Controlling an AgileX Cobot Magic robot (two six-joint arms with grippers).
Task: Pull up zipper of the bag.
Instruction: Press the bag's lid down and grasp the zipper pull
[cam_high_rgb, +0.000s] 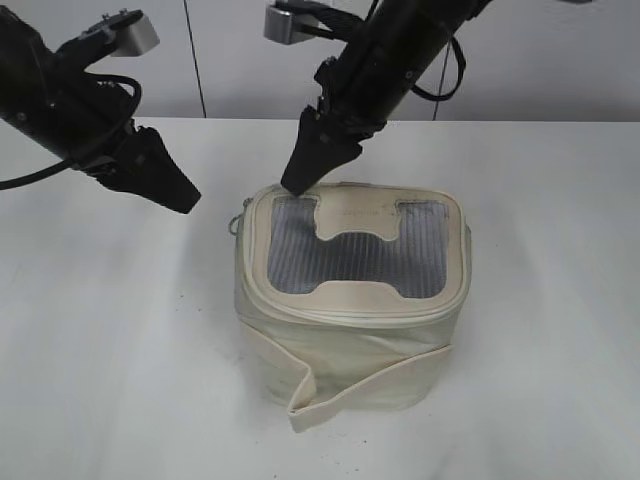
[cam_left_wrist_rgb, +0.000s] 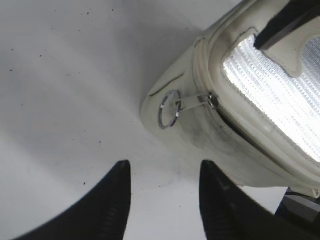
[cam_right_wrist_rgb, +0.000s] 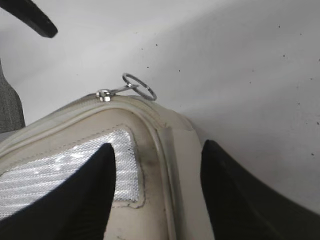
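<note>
As I read my three feeds, largest thing first:

Table (cam_high_rgb: 90, 330): white, lightly speckled with dark specks; I see bare surface on every side of the bag, widest to the left and right.
Wall (cam_high_rgb: 560, 70): pale panels behind the table's far edge.
Bag (cam_high_rgb: 350, 350): upright near the table's middle, mesh top panel (cam_high_rgb: 350, 255) facing up, loose strap (cam_high_rgb: 330, 390) folded across its front.
Right gripper (cam_high_rgb: 300, 180): jaws apart, tips down over the bag's back-left top corner, straddling the rim; whether they touch the fabric I cannot tell.
Left gripper (cam_high_rgb: 185, 200): released, holding nothing, hovering just left of the bag.
Zipper (cam_left_wrist_rgb: 235, 122): track runs along the top rim; fabric beneath looks plain pale beige.
Pull ring (cam_left_wrist_rgb: 169, 109): hangs free off the left corner.
Hidden: the bag's back and right sides.
</note>
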